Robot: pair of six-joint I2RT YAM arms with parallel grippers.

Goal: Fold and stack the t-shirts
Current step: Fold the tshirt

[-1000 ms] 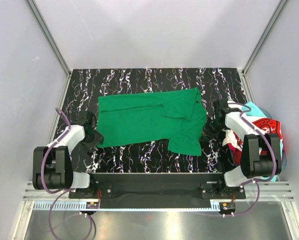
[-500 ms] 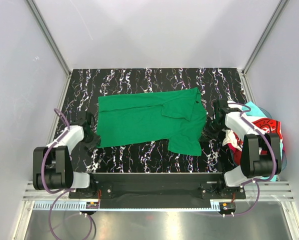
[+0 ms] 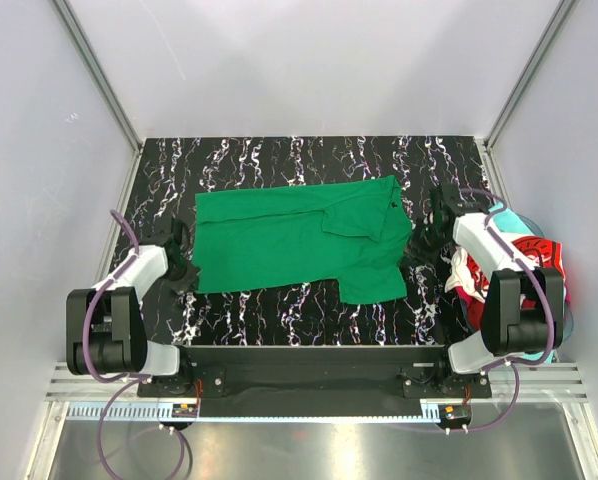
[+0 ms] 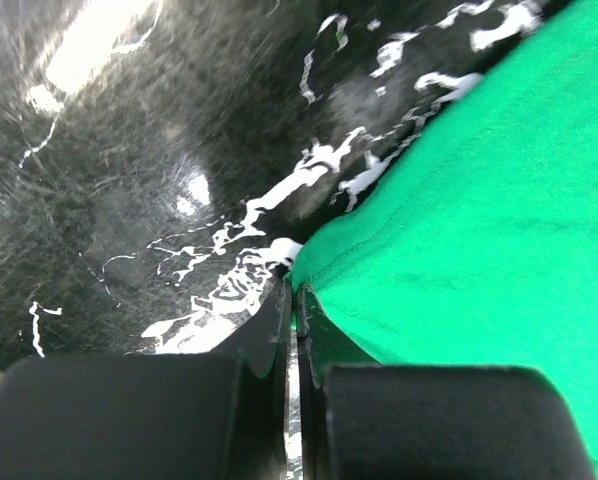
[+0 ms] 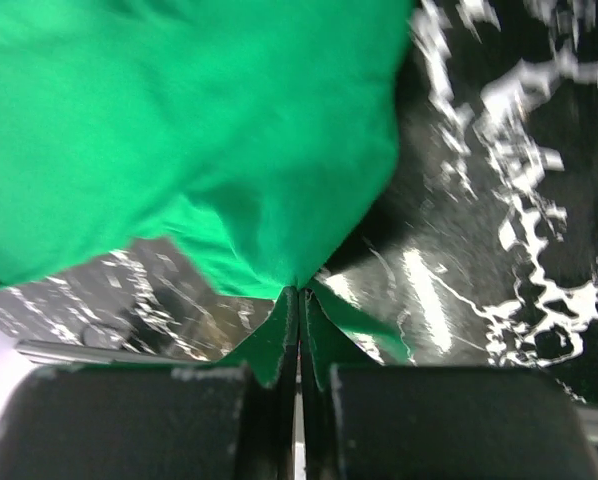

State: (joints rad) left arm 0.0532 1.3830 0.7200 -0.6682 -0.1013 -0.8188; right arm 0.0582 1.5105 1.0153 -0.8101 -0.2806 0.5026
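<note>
A bright green t-shirt [image 3: 289,240] lies spread across the black marbled table [image 3: 279,160], its right part folded over itself. My left gripper [image 3: 184,270] is shut on the shirt's near-left corner [image 4: 324,262], low at the table. At the shirt's right edge my right gripper [image 3: 419,245] is shut on a pinch of green cloth [image 5: 179,130], which hangs from the fingertips [image 5: 285,310] a little off the table. A heap with a red t-shirt [image 3: 529,255], a turquoise one [image 3: 509,215] and a white one [image 3: 466,275] lies off the table's right edge.
Grey walls and aluminium posts [image 3: 99,80] enclose the table on three sides. The arm bases [image 3: 109,340] stand at the near edge on a black rail [image 3: 309,365]. Bare marbled surface shows behind the shirt and in front of it.
My left gripper has closed on the green shirt's near-left corner. My right gripper has drawn back and outward with the cloth, pulling the shirt's lower right hem up and tauter.
</note>
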